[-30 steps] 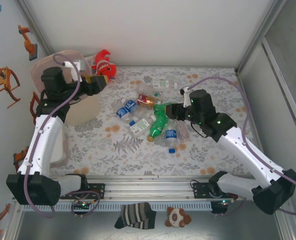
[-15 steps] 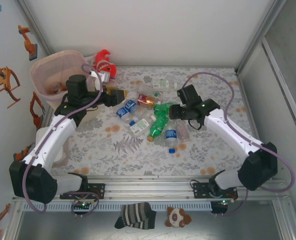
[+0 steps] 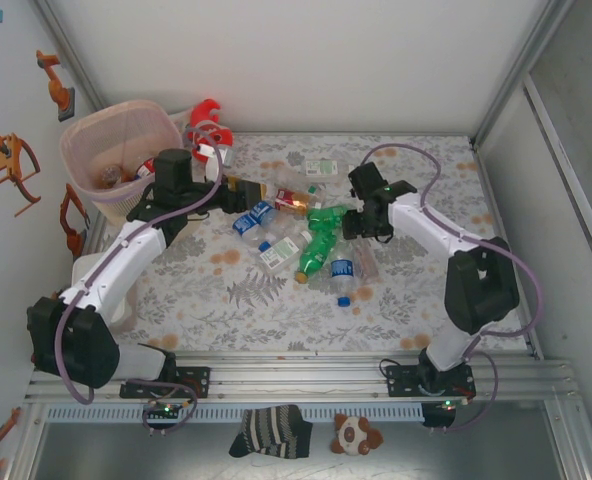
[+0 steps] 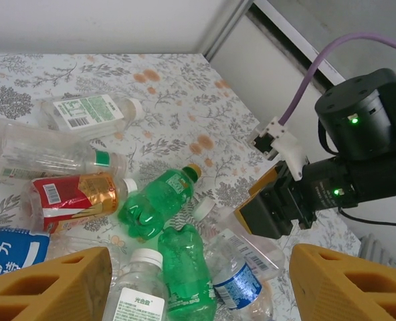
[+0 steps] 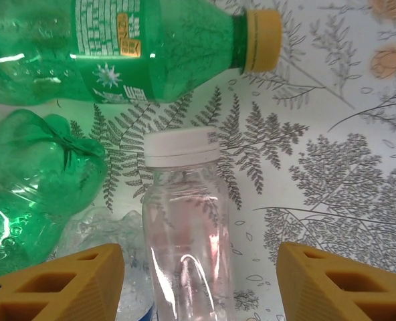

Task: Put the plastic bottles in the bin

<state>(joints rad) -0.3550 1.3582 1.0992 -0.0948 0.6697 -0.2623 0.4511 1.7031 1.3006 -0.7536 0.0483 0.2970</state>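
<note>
While the plastic bottles (image 3: 306,235) lie heaped on the table (image 3: 426,300), well apart from the bin (image 3: 84,165) at its far-left corner, the right gripper (image 5: 191,281) stands spread astride a clear white-capped bottle (image 5: 184,221), evidently aligned for grasping. The left gripper (image 4: 198,281) hovers spread and empty above the pile.

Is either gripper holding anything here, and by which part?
Nothing is held. The left gripper is open and empty; the right gripper straddles a clear white-capped bottle without touching it.
</note>
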